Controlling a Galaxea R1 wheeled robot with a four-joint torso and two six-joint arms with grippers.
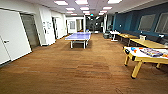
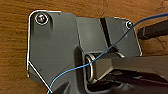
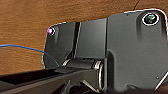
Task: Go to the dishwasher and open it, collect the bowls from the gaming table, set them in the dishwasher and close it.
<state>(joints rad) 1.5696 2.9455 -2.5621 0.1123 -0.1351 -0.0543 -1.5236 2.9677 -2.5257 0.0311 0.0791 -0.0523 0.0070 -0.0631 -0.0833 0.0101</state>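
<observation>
A wide hall with a brown wood-look floor (image 1: 75, 72) lies open ahead, and both wrist views look down on that same floor; whether either pincer is open or closed cannot be told. Nearest, off to the robot's right and so nearer the right arm, stands the gaming table (image 1: 140, 59), a yellow-edged bench whose long axis runs off to the right, with the bowls (image 1: 133, 49) near its near-left end beside the game board (image 1: 151, 52). Farther on, a blue table-tennis table (image 1: 78, 37) stands mid-hall with free floor either side.

Head cam high, facing fwd down hall, both wrist cams close over same wood-look floor (image 1: 75, 72)
</observation>
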